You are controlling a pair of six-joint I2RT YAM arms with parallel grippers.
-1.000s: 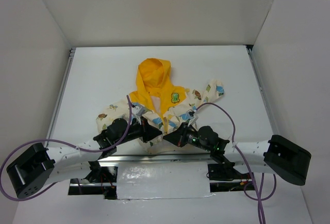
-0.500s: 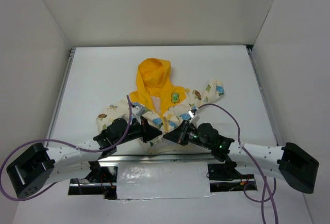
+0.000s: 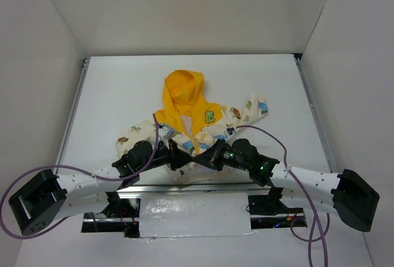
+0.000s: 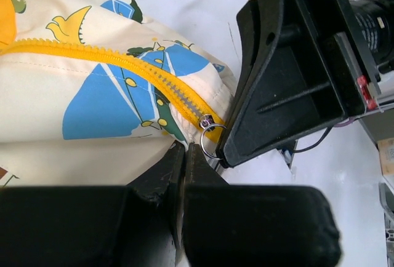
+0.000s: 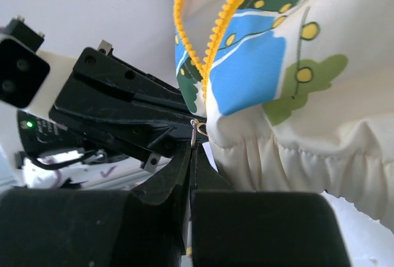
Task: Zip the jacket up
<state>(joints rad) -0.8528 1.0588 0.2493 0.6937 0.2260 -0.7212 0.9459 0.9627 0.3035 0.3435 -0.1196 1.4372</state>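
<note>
The jacket (image 3: 203, 119) lies flat mid-table, yellow hood (image 3: 182, 90) pointing away, cream printed body toward me. Both grippers meet at its near hem. My left gripper (image 3: 184, 156) (image 4: 184, 148) is shut, pinching the hem edge just left of the yellow zipper's (image 4: 123, 61) lower end. My right gripper (image 3: 204, 159) (image 5: 192, 144) is shut on the small metal pull ring (image 5: 195, 129) (image 4: 209, 141) at the bottom of the zipper (image 5: 215, 27). The two zipper sides run together from there and part higher up. The slider itself is mostly hidden behind the ring.
White walls close in the table (image 3: 123, 88) on three sides. A metal rail (image 3: 184, 188) and a silver taped patch (image 3: 194, 215) run along the near edge between the arm bases. Purple cables (image 3: 271, 138) loop off both arms.
The right arm has turned its gripper and raised it a little, still beside the left one at the zipper's bottom. The left gripper has hardly moved.
</note>
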